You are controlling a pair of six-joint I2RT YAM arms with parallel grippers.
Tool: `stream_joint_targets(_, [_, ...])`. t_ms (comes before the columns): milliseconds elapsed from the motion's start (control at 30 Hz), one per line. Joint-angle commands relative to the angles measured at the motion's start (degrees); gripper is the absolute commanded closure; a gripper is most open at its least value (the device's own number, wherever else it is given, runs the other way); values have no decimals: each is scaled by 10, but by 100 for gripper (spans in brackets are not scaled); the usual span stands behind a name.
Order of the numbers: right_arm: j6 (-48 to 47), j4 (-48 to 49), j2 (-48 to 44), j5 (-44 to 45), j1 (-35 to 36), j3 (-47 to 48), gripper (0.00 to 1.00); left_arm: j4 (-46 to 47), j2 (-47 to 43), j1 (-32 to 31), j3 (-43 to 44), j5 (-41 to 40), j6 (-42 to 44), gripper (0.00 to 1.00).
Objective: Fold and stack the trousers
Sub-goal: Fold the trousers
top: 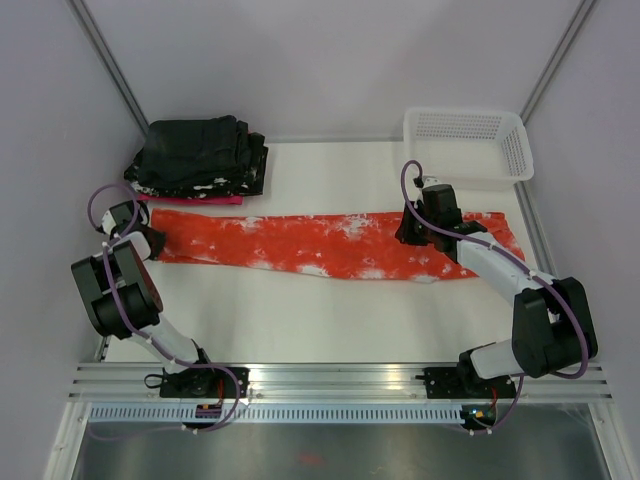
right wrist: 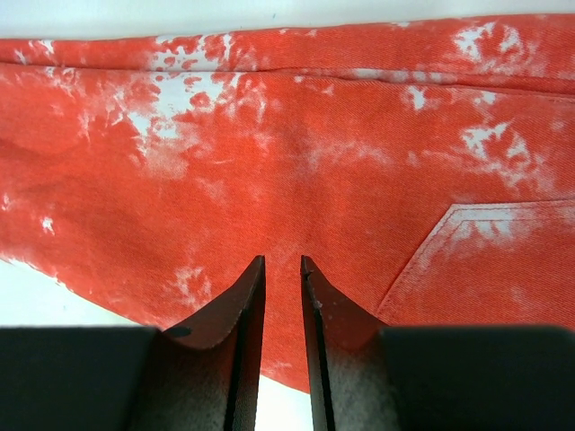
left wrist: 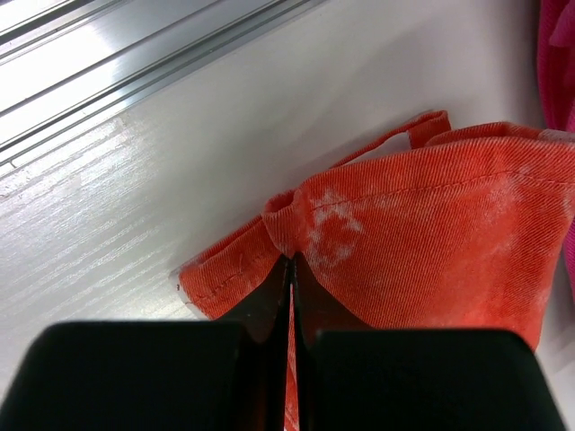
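Tabletop (top: 330, 320) white, flat. Trousers (top: 330, 243) laid out full length across middle, left to right. Black pile (top: 200, 155) at far left, pink cloth (top: 190, 199) beneath. Basket (top: 460, 160) at far right, apart from trousers.

left gripper (left wrist: 290, 269) pinched tight on bunched hem of trousers (left wrist: 431, 233), white table (left wrist: 162, 180) underneath, pink cloth (left wrist: 559, 54) far right edge

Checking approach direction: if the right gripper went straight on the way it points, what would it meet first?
The trousers: the right gripper points at the fabric left of a stitched pocket; remaining gap unclear.
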Motion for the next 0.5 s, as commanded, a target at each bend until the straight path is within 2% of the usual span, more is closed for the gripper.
stream_joint_targets(0, [-11, 3, 1, 10, 3, 20, 71, -7, -30, 2, 34, -22, 10, 98])
stream_joint_targets(167, [-15, 7, 4, 8, 3, 19, 71, -109, -71, 2, 67, -64, 29, 98])
stream_joint_targets(333, [-16, 9, 7, 4, 3, 12, 72, -119, -117, 1, 47, -68, 62, 98])
stream_joint_targets(467, [-16, 10, 3, 3, 2, 2, 72, -152, -119, 0, 40, -93, 69, 98])
